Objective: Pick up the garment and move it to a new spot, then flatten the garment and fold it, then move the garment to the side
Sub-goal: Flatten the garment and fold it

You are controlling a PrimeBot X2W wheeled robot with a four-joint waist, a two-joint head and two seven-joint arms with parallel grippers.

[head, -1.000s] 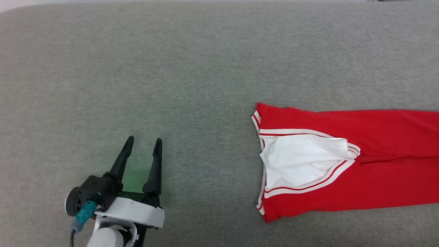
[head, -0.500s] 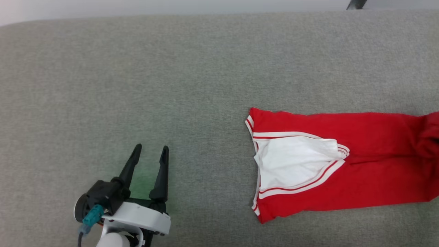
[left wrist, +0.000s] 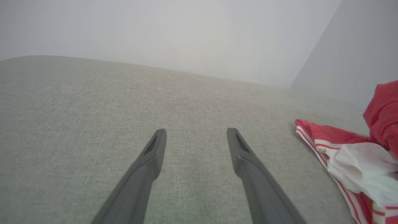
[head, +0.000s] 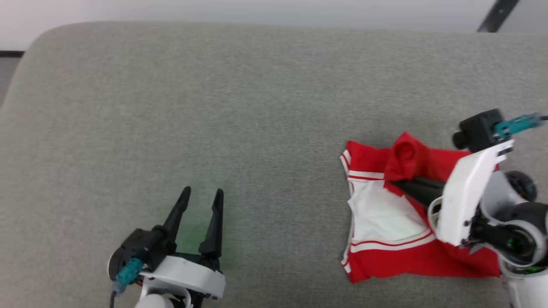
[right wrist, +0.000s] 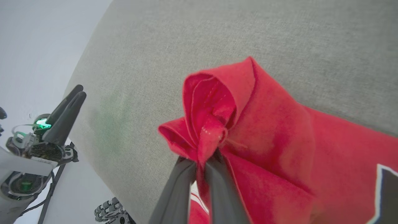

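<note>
While the right gripper (right wrist: 202, 160) reaches toward the robot's left above the grey fabric surface (head: 257, 107), its two dark fingers are closed to a narrow gap and pinch a bunched fold of red cloth belonging to the garment (head: 398, 261). In the right wrist view, the pinched cloth rises past the fingertips as a hood-shaped peak, and a stitched hem is visible at the grip point. The lifted peak is above the garment's far edge in the head view.

The remainder of the garment lies on the surface at the right side of the head view, partly beneath the right forearm. Its white sleeve (head: 383, 214) faces up, bordered by red-and-white striped trim (head: 385, 246) on the near side and on the side toward the robot's left. A corner of black, white-edged print (right wrist: 387, 193) shows at the lower right of the right wrist view; the characters cannot be read.

The left gripper (head: 202, 191) is at the lower left of the head view. Its fingers are spread wide and hold nothing. The fingertips point away from the robot over bare surface, well apart from the garment. A faint green tint (head: 192, 222) lies on the surface between the fingers. The fingertips are clear of the surface. In the left wrist view, the garment lies at the right edge, and a pale wall (left wrist: 186, 31) stands beyond the surface.
</note>
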